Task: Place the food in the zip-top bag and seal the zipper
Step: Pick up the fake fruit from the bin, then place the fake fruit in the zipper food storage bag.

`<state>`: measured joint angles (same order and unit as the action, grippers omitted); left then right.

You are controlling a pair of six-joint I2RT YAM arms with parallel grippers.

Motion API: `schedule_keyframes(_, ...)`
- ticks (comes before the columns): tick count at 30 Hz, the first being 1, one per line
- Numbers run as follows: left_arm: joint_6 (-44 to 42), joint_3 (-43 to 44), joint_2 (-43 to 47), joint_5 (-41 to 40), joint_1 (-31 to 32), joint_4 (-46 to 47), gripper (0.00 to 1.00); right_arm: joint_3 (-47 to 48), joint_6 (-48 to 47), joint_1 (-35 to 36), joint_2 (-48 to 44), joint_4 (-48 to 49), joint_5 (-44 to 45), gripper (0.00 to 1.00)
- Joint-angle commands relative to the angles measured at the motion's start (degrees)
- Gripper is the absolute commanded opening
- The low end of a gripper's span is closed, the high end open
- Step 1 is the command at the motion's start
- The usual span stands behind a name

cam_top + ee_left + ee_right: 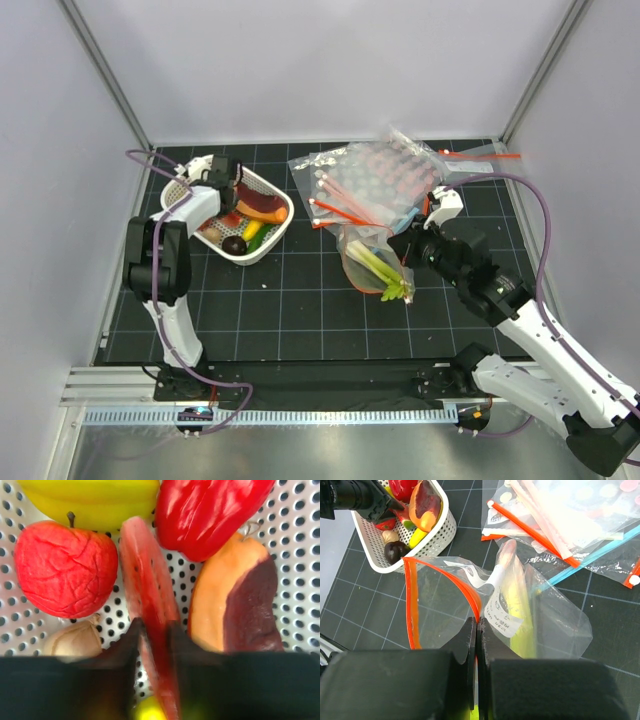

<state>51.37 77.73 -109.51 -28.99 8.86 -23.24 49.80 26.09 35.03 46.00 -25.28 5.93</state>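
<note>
A white label [500, 617] inside the clear zip-top bag [555, 620] carries small dark print, too small to read; no other writing can be made out. In the right wrist view, the right gripper [476, 630] at bottom centre is closed tight on the bag's edge, pinching it right where the orange-red zipper [410, 600] meets the fingers. The zipper loops away to the left, so the mouth stands open. The long green-and-white leafy stalk [520, 605] lies inside the bag, just above and right of the fingers. In the overhead view the bag sits at the centre of the dark gridded table [300, 300], with a pile of other clear bags [390, 175] above it. The white slotted basket [437, 535] is at upper left of that view, well apart from the bag. In the left wrist view, the left gripper [154, 630] is down in the basket. Its dark fingers stand on either side of the red watermelon wedge [147, 595], close against it, but whether they grip it cannot be told. A small red fruit [62, 570] lies left of the wedge and a red pepper [205, 515] at upper right.
</note>
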Motion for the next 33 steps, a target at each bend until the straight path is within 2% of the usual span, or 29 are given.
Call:
schedule_keyframes(1,0.3,1.5,0.2,3.8,-0.2,-1.2,0.08,0.0,0.6,-0.3,-1.4,3.3,1.6,0.01)
schedule_keyframes(2,0.7,0.9,0.7,6.0,-0.2,-0.7,0.01,-0.1,0.6,-0.2,-1.4,3.4,1.7,0.01)
schedule_keyframes(5,3.4,-4.8,5.0,8.3,-0.2,4.1,0.01,-0.2,0.7,-0.2,-1.6,3.4,2.7,0.01)
schedule_keyframes(11,7.2,-15.2,19.9,4.1,1.9,9.4,0.0,-0.2,0.8,-0.3,-1.6,3.5,2.6,0.01)
schedule_keyframes(15,5.6,-20.2,28.7,1.0,7.0,11.6,0.0,-0.4,0.9,-0.3,-1.6,3.7,2.7,0.01)
schedule_keyframes(20,3.9,-26.3,39.4,10.0,9.5,20.3,0.0,-0.3,0.7,-0.2,-1.6,3.7,2.3,0.01)
schedule_keyframes(23,3.2,-28.8,43.3,10.8,13.9,25.2,0.0,-0.4,0.6,-0.3,-2.1,3.7,2.3,0.01)
schedule_keyframes(25,1.0,-30.4,46.5,11.4,18.9,30.8,0.0,-0.6,0.6,-0.3,-2.4,3.9,2.4,0.01)
schedule_keyframes(29,-9.5,-31.9,49.6,15.0,29.2,38.4,0.0,-0.8,0.7,-0.3,-1.8,4.1,1.4,0.01)
schedule_keyframes(33,-15.6,-32.5,51.2,21.4,32.3,42.6,0.0,-0.7,0.7,-0.3,-1.7,3.9,0.7,0.01)
